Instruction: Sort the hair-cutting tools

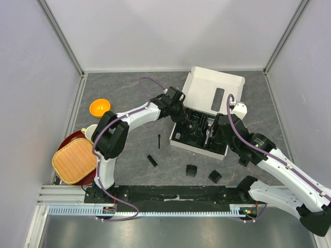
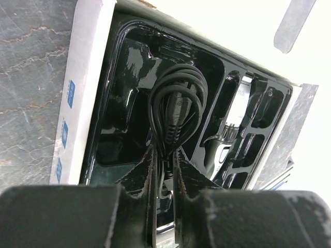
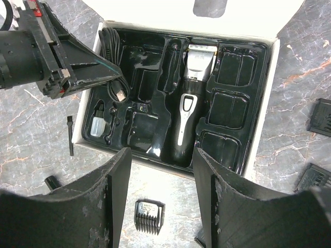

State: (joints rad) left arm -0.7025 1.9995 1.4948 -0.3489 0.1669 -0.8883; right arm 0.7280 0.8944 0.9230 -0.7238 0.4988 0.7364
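Even, bright overhead light with soft shadows in top view; left wrist view blows out the white box lid (image 2: 217, 31), glare streaks on glossy black tray (image 2: 129, 64), near fingers (image 2: 140, 183) out of focus.

you see a glossy black plastic tray (image 3: 232, 108), full of glare, inside a matt white cardboard box (image 3: 262, 111). the hair clipper (image 3: 187, 111) is shiny black plastic with silvery metallic trim. the black cable (image 2: 176, 111) looks smooth and rubbery. the tabletop (image 3: 295, 67) is matt, grey, stone-patterned.
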